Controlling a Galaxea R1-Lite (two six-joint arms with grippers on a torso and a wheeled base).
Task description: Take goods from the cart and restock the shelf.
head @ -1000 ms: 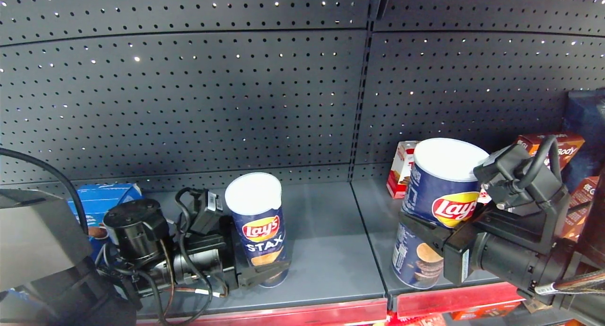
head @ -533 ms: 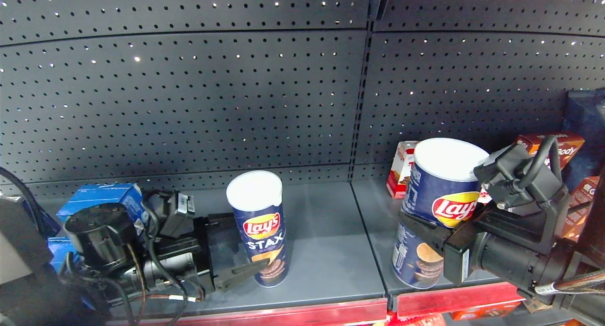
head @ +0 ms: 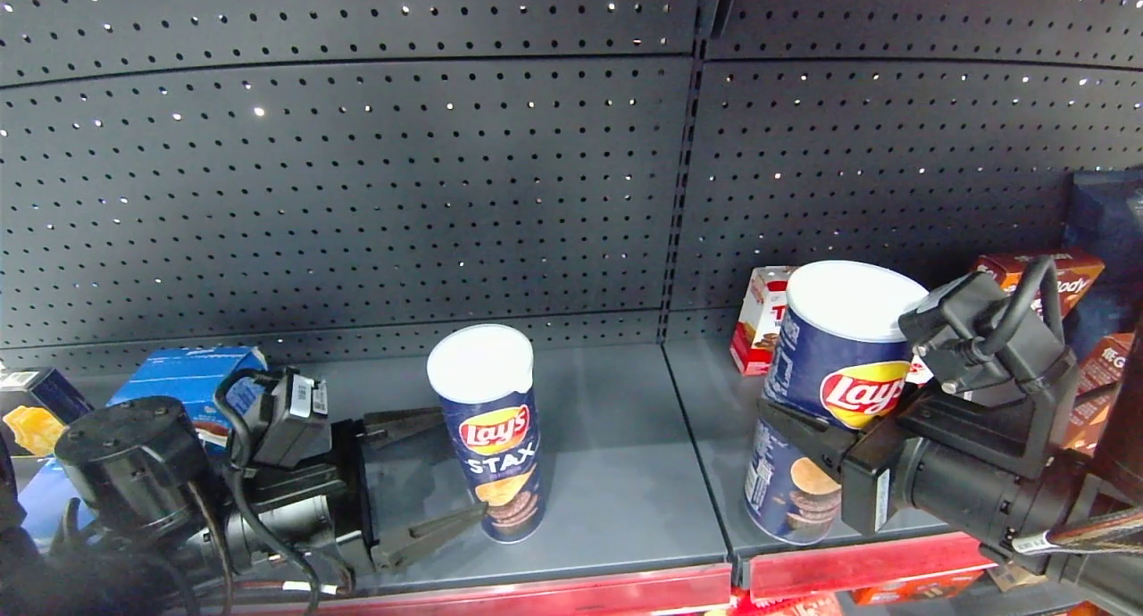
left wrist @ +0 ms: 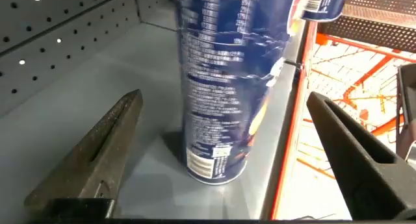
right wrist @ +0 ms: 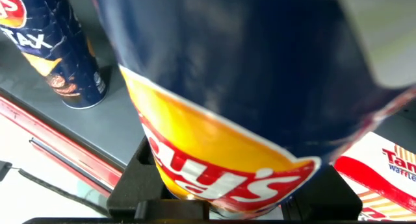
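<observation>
Far left on the shelf, a blue box is seen against the pegboard back panel. Just right of it the left claw is held low over the shelf floor, spread wide with nothing gripped. The first chip can stands upright on the shelf at the fingertips. In the left wrist view clear gaps are seen between both fingers and the can, so no contact is judged. It sits in the left bay, near the red front strip.

Right of the shelf divider, a second chip can is clamped round its middle by the right claw. It is roughly upright with a slight lean, over the front of the right bay. Whether its base touches the shelf cannot be told. A red-and-white box is seen behind it, and brown boxes further right.

Step judged: placing. The left can is counted as set down, the right can as not yet let go.

Next move, as judged:
- The left claw should be drawn straight back, kept wide, so the standing can is not clipped and toppled off the front edge.
- The right can should be seated flat and square, a bit deeper in, before the grip is eased.
- The boxes behind should be watched for a knock
</observation>
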